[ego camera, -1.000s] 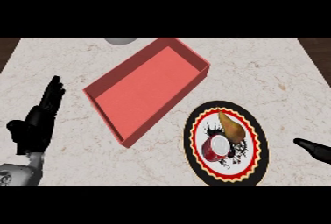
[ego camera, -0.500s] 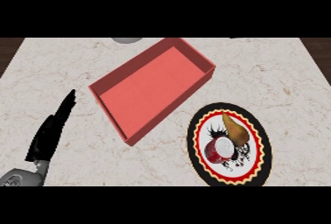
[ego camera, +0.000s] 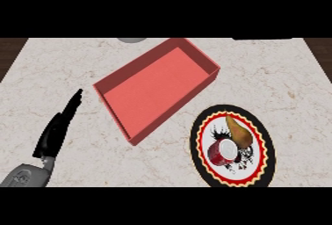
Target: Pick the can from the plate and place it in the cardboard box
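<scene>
We see a red can (ego camera: 224,152) standing upright on a black-rimmed plate (ego camera: 198,149) at the lower right of the marble counter (ego camera: 279,79), touching a brown pear-shaped item (ego camera: 238,132). The shallow red box (ego camera: 156,88) lies just beside the plate. Our left hand (ego camera: 57,132) shows at lower left, fingers straight, holding nothing.

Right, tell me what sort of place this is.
Probably a kitchen counter: a pale marbled stone counter top carries a decorated plate with a red can standing on it, beside a shallow red box.
</scene>
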{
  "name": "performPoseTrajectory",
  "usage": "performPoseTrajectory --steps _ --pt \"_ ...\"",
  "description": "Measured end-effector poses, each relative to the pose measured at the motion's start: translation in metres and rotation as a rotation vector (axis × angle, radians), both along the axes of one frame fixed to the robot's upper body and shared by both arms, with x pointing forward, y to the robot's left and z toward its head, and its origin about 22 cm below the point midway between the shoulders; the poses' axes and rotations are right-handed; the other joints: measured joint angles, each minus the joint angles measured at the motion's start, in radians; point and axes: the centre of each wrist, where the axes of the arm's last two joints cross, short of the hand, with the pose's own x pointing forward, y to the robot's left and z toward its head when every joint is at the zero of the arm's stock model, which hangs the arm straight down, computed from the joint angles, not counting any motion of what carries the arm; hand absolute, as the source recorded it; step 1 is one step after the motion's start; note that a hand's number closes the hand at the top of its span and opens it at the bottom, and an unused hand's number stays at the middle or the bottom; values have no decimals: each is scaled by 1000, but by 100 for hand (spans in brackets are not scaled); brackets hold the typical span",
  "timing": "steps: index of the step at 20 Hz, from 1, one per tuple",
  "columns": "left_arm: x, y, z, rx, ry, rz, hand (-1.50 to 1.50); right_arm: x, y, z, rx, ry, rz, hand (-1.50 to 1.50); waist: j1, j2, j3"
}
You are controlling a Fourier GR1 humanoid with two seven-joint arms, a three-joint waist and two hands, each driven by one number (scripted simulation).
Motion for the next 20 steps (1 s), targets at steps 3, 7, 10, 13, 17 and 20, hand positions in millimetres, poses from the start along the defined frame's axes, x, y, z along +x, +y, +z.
performPoseTrajectory --steps 3,7,10,13,17,20 --pt "-2 -3 -4 -4 -1 -10 0 -11 15 13 -71 40 -15 -150 6 0 0" --pt "9 -3 -1 -1 -5 -12 0 -17 37 31 -141 87 -62 -150 9 2 0" --pt "10 -5 -3 -1 -5 -23 0 -16 50 45 -190 127 -107 -150 14 2 0" --pt "13 -8 3 4 -7 -21 0 -7 66 49 -217 163 -127 -150 19 2 0" --pt "7 -4 3 -1 -5 -27 0 7 83 50 -242 222 -137 -150 25 2 1" --pt "6 -8 1 -4 -5 -30 0 21 91 46 -242 258 -129 -150 24 2 1"
